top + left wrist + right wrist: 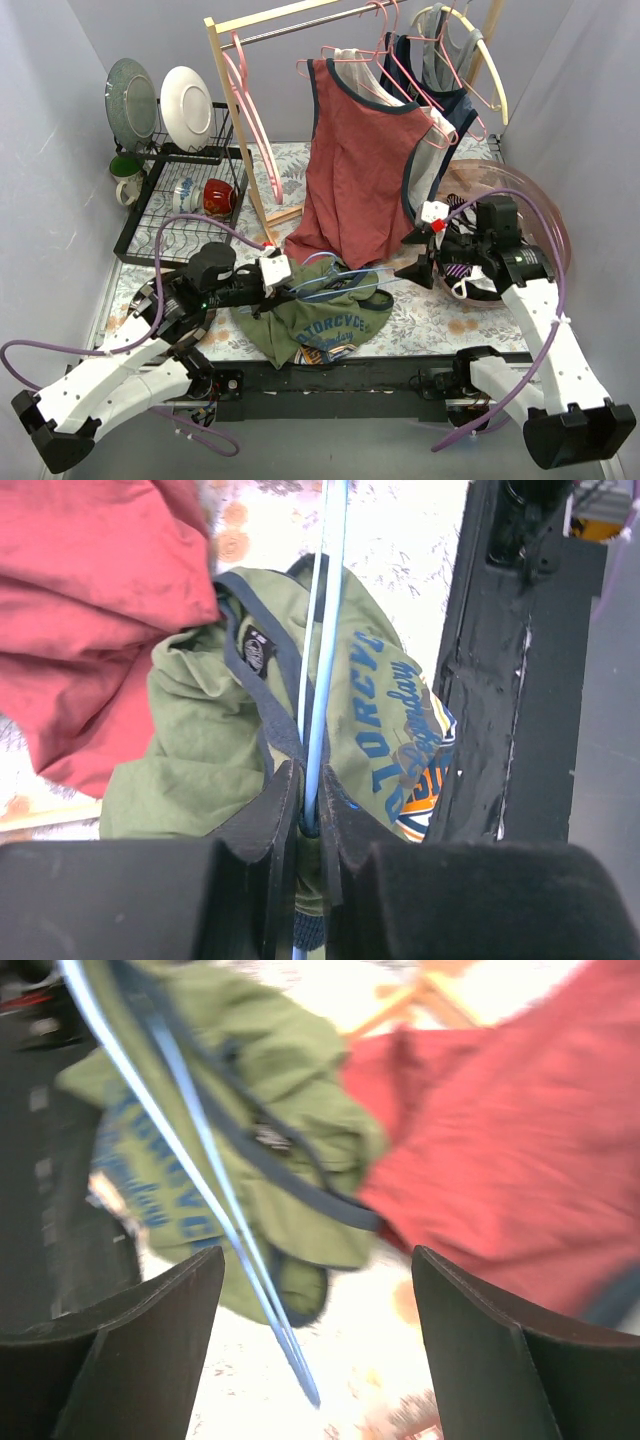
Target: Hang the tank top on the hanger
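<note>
Floral table (440, 320), near edge: tank top (320, 325) bunched around hanger (329, 630), strap apparently over wire. Hanger long axis runs left-right between arms. Left gripper (305, 780) pinched tight on wire. Right gripper (315, 1255) spread wide, empty; wire end just ahead of jaws, left of centre.

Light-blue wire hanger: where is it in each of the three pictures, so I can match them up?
Top external: centre, the thin light-blue wire hanger over the olive-green tank top.
Left wrist: a vertical line down the middle, pinched between the left fingers.
Right wrist: a diagonal from top left to bottom centre, between the open right fingers.
Shared landmark: the tank top's blue print.
</note>
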Available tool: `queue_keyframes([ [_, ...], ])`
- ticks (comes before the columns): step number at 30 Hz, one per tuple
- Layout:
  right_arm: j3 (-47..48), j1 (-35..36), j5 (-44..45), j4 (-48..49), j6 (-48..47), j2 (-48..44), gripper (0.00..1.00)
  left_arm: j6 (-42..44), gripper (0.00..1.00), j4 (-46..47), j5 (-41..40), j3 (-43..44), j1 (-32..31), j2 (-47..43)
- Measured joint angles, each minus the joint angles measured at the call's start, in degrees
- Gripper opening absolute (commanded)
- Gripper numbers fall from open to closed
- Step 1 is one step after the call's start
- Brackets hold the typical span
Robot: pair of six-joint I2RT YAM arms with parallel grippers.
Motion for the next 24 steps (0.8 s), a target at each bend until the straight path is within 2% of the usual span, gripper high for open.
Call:
queue_keyframes([
  [6,-1.0,-3.1,3.5,3.4,5.9,-3.8,0.81,-6.2,0.00,1.7,-4.5,-0.9,0.0,-2.4],
  [13,-5.5,-3.8,0.7,2.5,6.7,-4.4,0.81,-15.5,0.00,3.2,-8.2,-1.2,0.0,-1.3],
  [18,-6.7,-4.3,-1.5,6.6,7.0,-5.2,0.82,-20.5,0.00,3.6,-8.9,-1.5,0.0,1.1],
  [20,-9.0,-4.3,-5.2,7.0,2.3,-5.2,0.81,-22.1,0.00,3.9,-8.9,-2.1,0.0,1.1],
  [24,-12.5,-1.0,-6.1,1.6,-16.1,0.3,0.77,-24.9,0.00,4.4,-8.9,-3.0,0.0,0.8],
])
